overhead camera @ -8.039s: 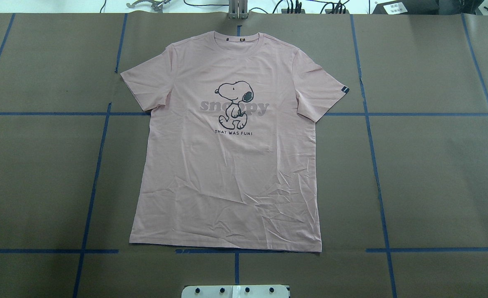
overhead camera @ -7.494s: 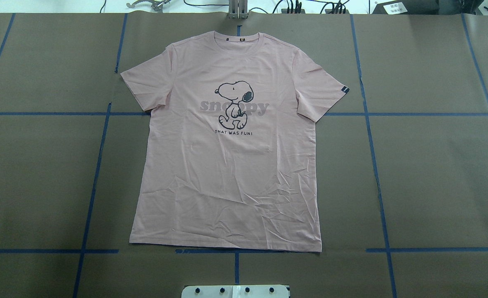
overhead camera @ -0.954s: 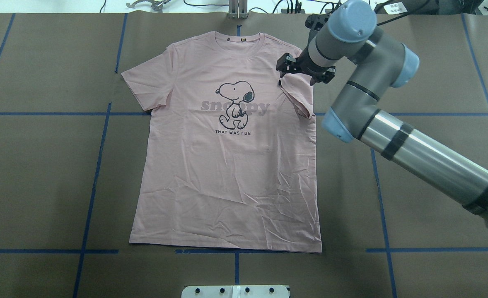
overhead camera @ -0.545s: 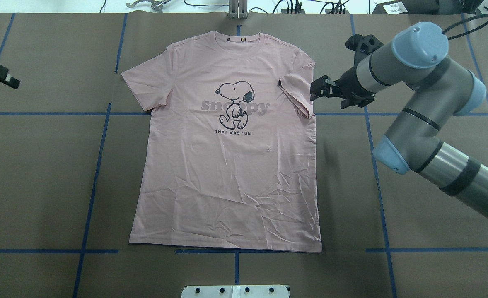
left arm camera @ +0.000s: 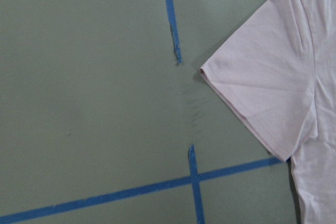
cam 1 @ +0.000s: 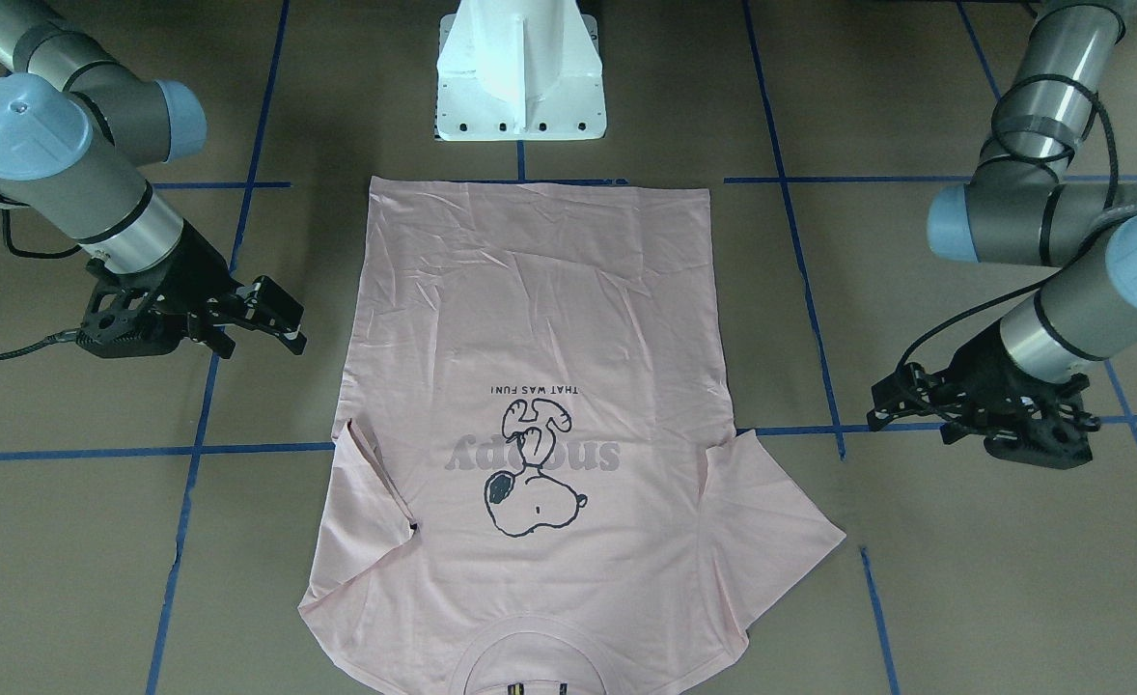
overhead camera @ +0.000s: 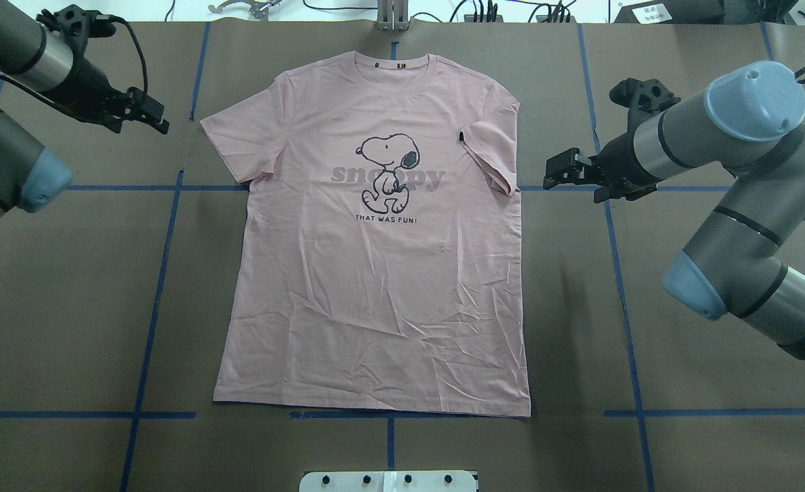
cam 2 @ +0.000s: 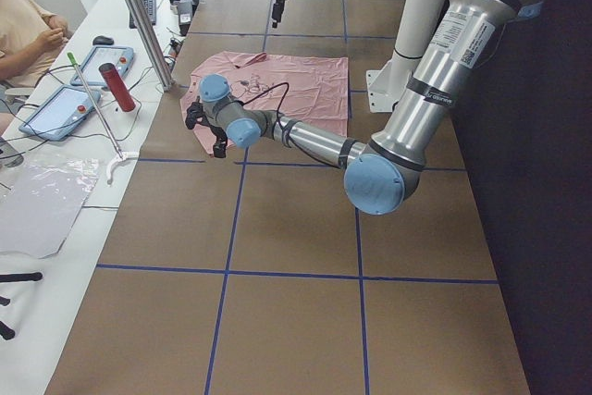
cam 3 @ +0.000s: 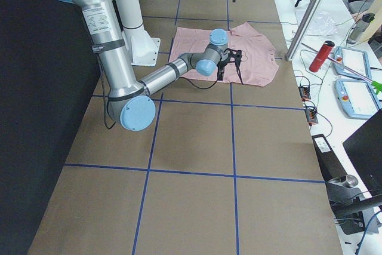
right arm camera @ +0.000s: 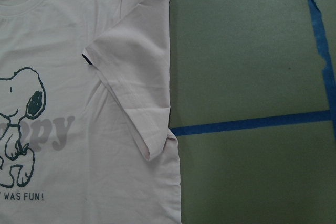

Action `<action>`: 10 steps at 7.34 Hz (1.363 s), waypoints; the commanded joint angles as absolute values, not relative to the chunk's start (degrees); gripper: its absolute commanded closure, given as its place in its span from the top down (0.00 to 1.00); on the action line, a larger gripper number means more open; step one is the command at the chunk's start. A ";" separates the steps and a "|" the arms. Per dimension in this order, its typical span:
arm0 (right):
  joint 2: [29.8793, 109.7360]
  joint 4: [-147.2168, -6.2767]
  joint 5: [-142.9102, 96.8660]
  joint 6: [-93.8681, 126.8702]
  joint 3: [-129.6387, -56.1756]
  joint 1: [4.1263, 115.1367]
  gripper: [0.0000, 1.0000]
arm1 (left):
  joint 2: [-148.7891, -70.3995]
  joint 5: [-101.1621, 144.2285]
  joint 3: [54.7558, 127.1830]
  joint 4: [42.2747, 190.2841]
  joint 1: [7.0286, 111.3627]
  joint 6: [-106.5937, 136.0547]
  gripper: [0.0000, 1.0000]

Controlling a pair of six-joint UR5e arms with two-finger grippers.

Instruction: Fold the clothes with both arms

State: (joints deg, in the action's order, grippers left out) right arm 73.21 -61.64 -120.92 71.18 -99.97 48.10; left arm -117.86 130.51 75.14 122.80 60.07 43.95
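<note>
The pale pink T-shirt [overhead camera: 375, 287] lies flat on the table, Snoopy print up, collar at the far side. Its right-side sleeve [overhead camera: 491, 154] is folded in over the chest, with the small dark tag [right arm camera: 85, 59] at its tip. The other sleeve [overhead camera: 245, 137] lies spread out, and also shows in the left wrist view [left arm camera: 262, 87]. My right gripper [overhead camera: 548, 174] is open and empty, above the table just right of the folded sleeve. My left gripper [overhead camera: 162, 117] is open and empty, left of the spread sleeve. In the front-facing view both grippers, right [cam 1: 296, 326] and left [cam 1: 875, 409], flank the shirt [cam 1: 530, 290].
Blue tape lines [overhead camera: 163, 225] grid the brown table cover. The white pedestal base [cam 1: 520, 68] stands at the near edge, below the shirt's hem. A metal post [cam 2: 139, 16], a red bottle [cam 2: 117, 87] and tablets are along the far side bench.
The right gripper has let go of the sleeve it folded inward and has drawn back to the right. The left arm has come in toward the spread sleeve.
</note>
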 commanded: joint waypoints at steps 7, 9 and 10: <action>76.29 -61.61 -120.94 71.19 -102.92 47.99 1.00 | -128.75 118.21 54.26 136.65 54.49 49.22 0.67; 76.20 -61.44 -120.94 71.19 -102.66 47.90 1.00 | -131.04 115.94 50.98 137.11 54.14 49.22 0.64; 76.20 -61.44 -120.94 71.10 -102.40 47.81 1.00 | -131.04 115.93 50.89 137.11 54.14 49.22 0.45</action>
State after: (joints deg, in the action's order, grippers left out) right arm 76.20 -61.46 -120.94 71.17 -102.59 47.88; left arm -130.61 116.45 51.61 136.95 54.24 49.22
